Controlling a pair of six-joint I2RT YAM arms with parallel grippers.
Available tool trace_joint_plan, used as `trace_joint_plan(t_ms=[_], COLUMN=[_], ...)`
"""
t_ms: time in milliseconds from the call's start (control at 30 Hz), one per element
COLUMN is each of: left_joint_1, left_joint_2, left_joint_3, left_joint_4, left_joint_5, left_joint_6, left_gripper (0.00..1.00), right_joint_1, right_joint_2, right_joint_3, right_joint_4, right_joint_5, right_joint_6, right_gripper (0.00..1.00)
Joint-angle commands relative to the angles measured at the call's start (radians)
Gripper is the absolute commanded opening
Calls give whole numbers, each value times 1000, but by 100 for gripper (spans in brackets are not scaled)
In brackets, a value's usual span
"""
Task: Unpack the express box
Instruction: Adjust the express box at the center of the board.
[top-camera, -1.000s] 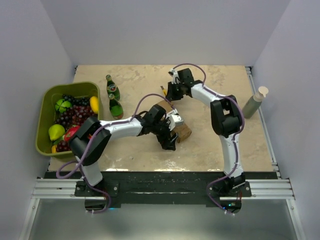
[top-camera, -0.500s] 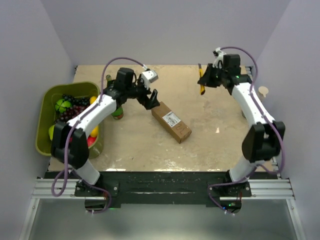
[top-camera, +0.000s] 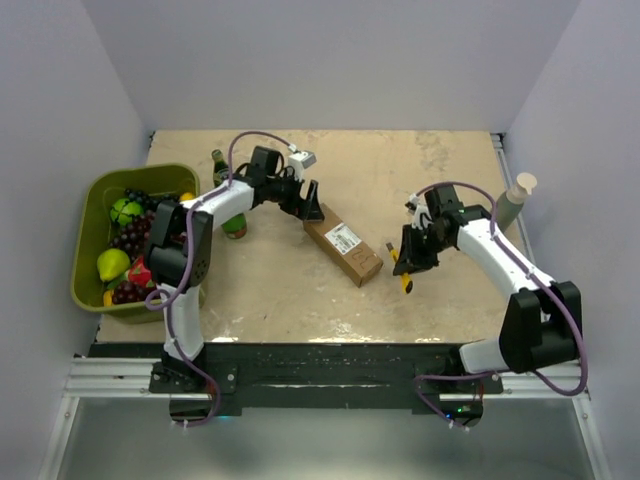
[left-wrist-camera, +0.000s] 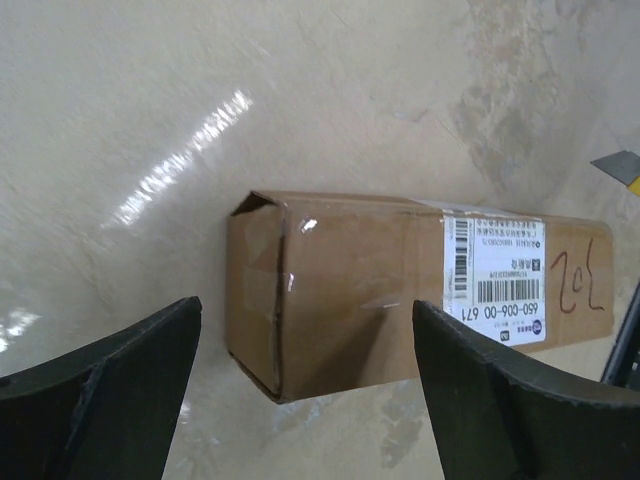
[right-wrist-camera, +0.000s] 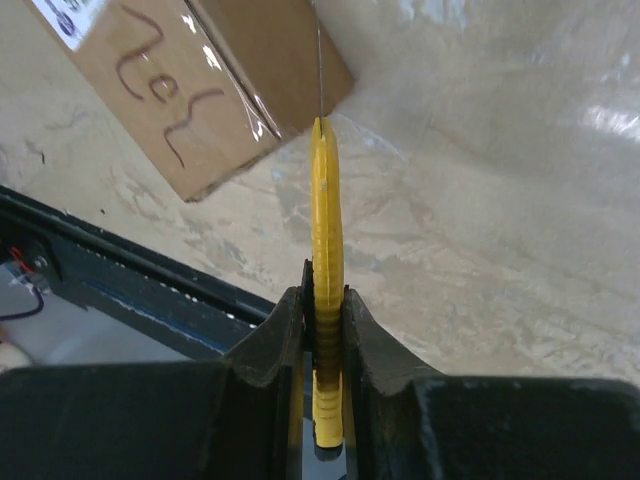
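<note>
We find brown cardboard express box (top-camera: 343, 245) well off tabletop (top-camera: 450, 170) edges; left hand (top-camera: 309, 207) wide apart, right hand (top-camera: 407, 259) clamping yellow utility knife (top-camera: 403, 279).

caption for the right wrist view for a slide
Right gripper shut on a yellow knife, blade out and pointed at the box's taped end.

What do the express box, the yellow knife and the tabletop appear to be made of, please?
The express box looks like matte brown cardboard, with glossy clear tape over it and a white paper label. The utility knife seems to be yellow plastic, ribbed along its edge, with a thin metal-looking blade. The tabletop looks like glossy beige stone or laminate, judging by its glare; which is unclear.
</note>
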Motion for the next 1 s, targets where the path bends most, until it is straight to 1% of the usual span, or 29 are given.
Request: trace_joint_plan(t_ms=[0,33,67,100,133,167,200,267,367,400,500,633,700,767,800,833,933,967], left_joint_1=[1,1,1,1,1,1,-1,-4,-10,-15,-21,-35,-41,-41,-36,-36,-12,-9], left_joint_2=[-61,-81,-94,-119,-133,-148,-174,-199,-245,-268,-308,-349,-371,-386,-398,-404,-432,-441], left_joint_3=[-107,-127,-148,-193,-216,-240,-283,-319,-375,-400,-449,-495,-507,-506,-486,-469,-384,-338], left_joint_4=[45,47,51,58,65,76,82,87,85,82,70,56,45,15,-10,-84,-226,-263], left_joint_5=[103,106,111,114,123,134,142,156,156,154,142,140,140,107,81,-5,-122,-142], left_joint_6=[-71,-74,-83,-94,-108,-115,-123,-135,-154,-154,-161,-166,-168,-152,-105,-76,28,42], left_gripper=[90,90,91,90,91,90,91,91,91,91,91,91,91,91,92,92,93,94], right_joint_1=[-2,-2,3,12,24,44,52,70,72,72,70,49,44,46,44,43,-8,-56], right_joint_2=[-48,-34,-26,-12,23,41,66,128,208,225,287,331,341,339,337,322,269,253], right_joint_3=[-47,-59,-66,-69,-66,-64,-51,-27,66,124,222,304,331,333,324,316,315,327], right_joint_4=[18,38,94,127,159,229,259,331,354,351,334,353,359,347,337,327,290,264], right_joint_5=[-32,-36,-45,-48,-51,-55,-57,-69,-71,-65,-54,-39,-37,-49,-54,-52,-52,-51], right_joint_6=[47,64,87,128,149,168,202,230,251,241,207,189,173,164,152,141,65,40], right_gripper=[0,0,0,0,0,0,0,0,0,0,0,0,0,0,0,0,0,0])
